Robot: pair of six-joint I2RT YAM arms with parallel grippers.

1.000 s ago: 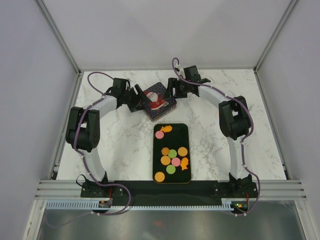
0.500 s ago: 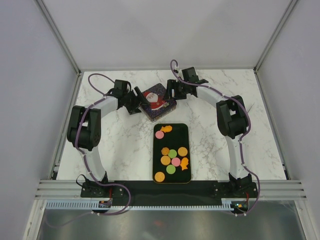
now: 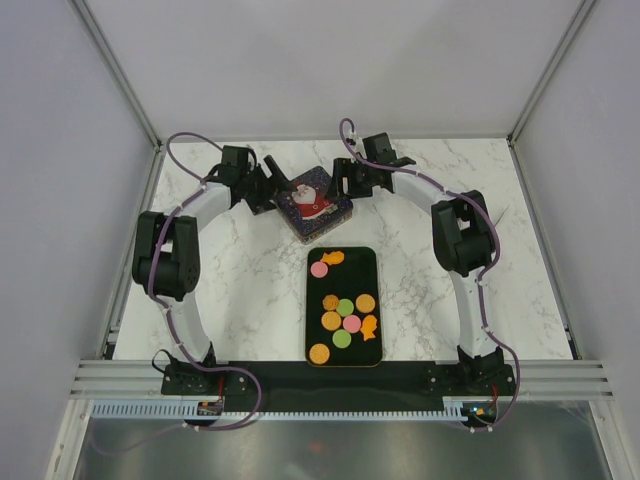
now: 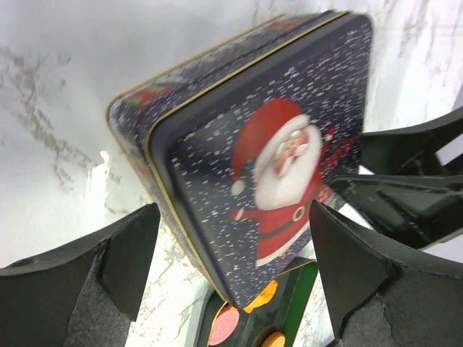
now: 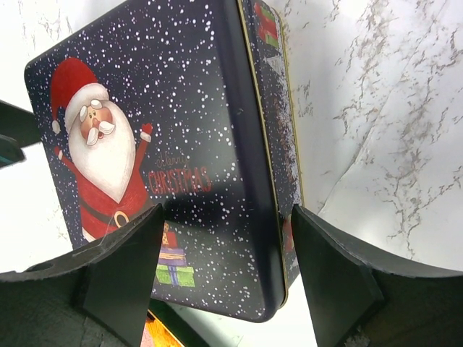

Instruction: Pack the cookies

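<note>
Widens the left gripper point(image 3: 272, 190) around the tin point(image 3: 313, 203), with the right gripper point(image 3: 345, 183) likewise apart, leaving it closed and the cookies point(image 3: 345, 310) unpacked.

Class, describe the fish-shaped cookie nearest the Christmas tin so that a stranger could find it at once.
On the marble table a black tray lies in front of the Santa tin. At the tray's far end two cookies sit apart from the rest: the orange fish cookie beside a round pink cookie. The other fish cookie lies lower, in the cluster.
</note>
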